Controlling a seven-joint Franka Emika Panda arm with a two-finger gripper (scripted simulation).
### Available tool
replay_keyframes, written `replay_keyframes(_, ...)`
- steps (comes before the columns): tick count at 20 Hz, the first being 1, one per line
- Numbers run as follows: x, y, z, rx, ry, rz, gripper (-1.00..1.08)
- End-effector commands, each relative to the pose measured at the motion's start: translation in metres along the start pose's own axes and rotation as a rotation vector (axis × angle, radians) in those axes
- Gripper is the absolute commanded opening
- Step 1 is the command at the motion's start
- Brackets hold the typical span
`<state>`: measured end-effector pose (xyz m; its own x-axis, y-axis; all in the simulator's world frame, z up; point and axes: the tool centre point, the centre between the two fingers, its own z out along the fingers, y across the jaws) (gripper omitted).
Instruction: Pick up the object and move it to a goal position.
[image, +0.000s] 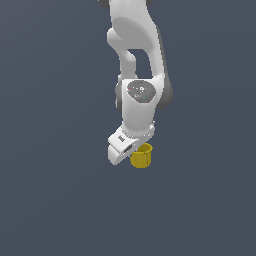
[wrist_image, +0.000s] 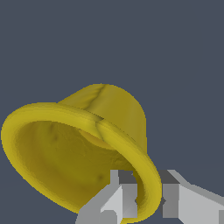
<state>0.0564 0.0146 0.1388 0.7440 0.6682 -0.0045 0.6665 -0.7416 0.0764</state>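
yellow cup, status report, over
Gripper astride the yellow cup rim, one finger inside, one outside. Cup upright. Grip closure unclear. Nothing in the way.

plain dark blue-grey backdrop (image: 45, 200), flat, featureless, filling both views

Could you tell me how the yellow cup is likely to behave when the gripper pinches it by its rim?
The yellow cup looks hollow and thin-walled, so probably light. The gripper straddles only one side of the rim, so the cup may pivot or tilt in the grasp. Its round body would likely roll if dropped sideways.
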Motion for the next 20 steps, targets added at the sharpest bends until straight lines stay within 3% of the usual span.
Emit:
replay_keyframes(1,0.011,0.007,-0.015,-0.041,0.061,-0.006,-1.0)
replay_keyframes(20,0.06,0.034,-0.124,-0.315,0.475,-0.047,-1.0)
